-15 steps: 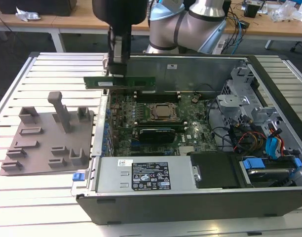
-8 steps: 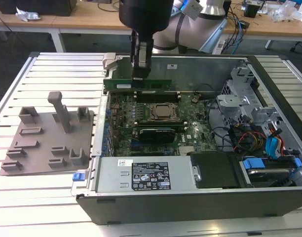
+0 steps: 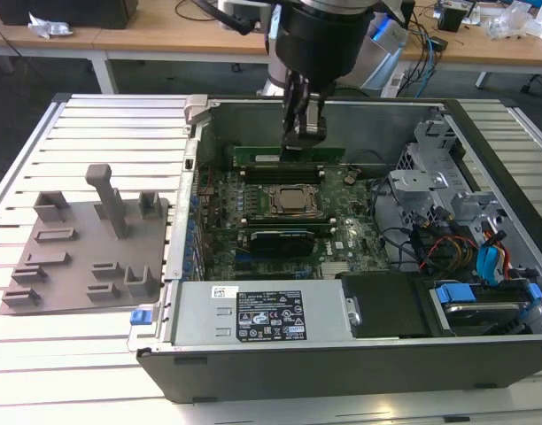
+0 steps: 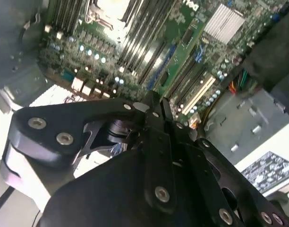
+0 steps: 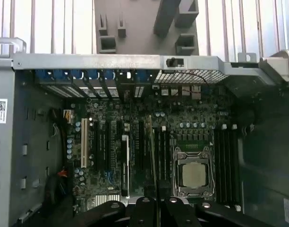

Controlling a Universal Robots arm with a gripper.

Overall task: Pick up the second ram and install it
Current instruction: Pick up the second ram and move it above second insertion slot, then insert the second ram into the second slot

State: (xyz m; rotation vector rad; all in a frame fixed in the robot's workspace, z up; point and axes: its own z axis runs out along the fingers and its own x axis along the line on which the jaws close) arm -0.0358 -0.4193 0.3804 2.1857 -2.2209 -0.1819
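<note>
Hand [image 3: 304, 135] hangs straight down inside the open computer case [image 3: 324, 354], its fingers drawn narrow and pinched on the top edge of the second ram [image 3: 253, 156]; the grip sits roughly at the middle of the stick's length. In the exterior view the green stick stands on edge directly under the hand, on the far side of the processor socket [image 3: 293, 201], with its long axis running from the exterior view's left to its right, parallel to the black memory slots there.

In the first wrist view the second ram [image 5: 153, 151] appears edge-on as a thin line coming out from between the fingers of the hand [image 5: 156, 208], lying along the slots just beside the processor socket [image 5: 194, 172]; a second bank of slots [image 5: 227, 161] lies on the socket's other side, apart from the stick.

My judgement is that the stick is still held well above the slots, not yet at a slot's mouth; its lower edge is not seated.

The grey holder plate [image 3: 76, 257] lies on the bench [image 3: 103, 124] outside the case, well apart from the hand.
</note>
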